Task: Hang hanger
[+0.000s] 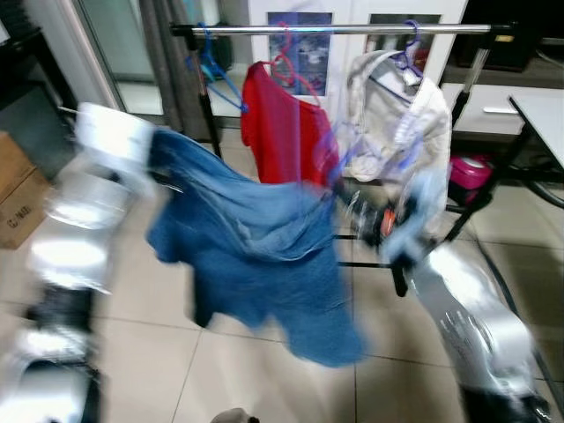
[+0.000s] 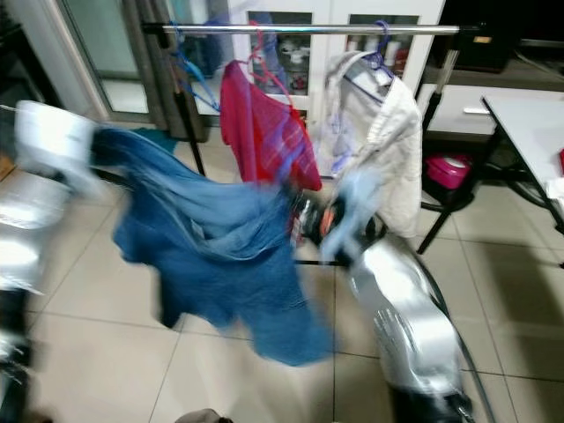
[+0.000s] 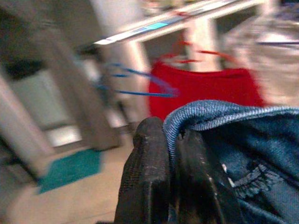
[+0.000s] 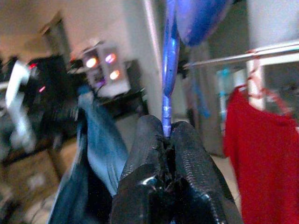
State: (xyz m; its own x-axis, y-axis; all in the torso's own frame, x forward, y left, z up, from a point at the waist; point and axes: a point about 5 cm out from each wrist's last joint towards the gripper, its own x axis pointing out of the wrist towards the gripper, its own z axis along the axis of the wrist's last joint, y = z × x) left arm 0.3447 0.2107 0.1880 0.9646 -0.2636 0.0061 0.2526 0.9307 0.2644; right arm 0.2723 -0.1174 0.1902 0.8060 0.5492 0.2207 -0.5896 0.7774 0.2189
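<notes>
A blue denim garment (image 1: 256, 238) hangs spread between my two arms, below and in front of the clothes rack's metal rail (image 1: 352, 30). The eye views are blurred by motion. In the left wrist view my left gripper (image 3: 172, 140) is shut on the garment's denim edge (image 3: 219, 112). My right gripper (image 4: 167, 133) is shut on the thin stem of a blue hanger (image 4: 168, 70), and it sits at the garment's right end (image 1: 370, 216). The hanger sticks up clear of the denim.
On the rail hang an empty blue hanger (image 1: 211, 70), a red shirt (image 1: 282, 123) and a white jacket (image 1: 397, 123). A cardboard box (image 1: 18, 194) stands at the left, a white table (image 1: 546, 115) at the right, a pink object (image 1: 469, 172) under the rack.
</notes>
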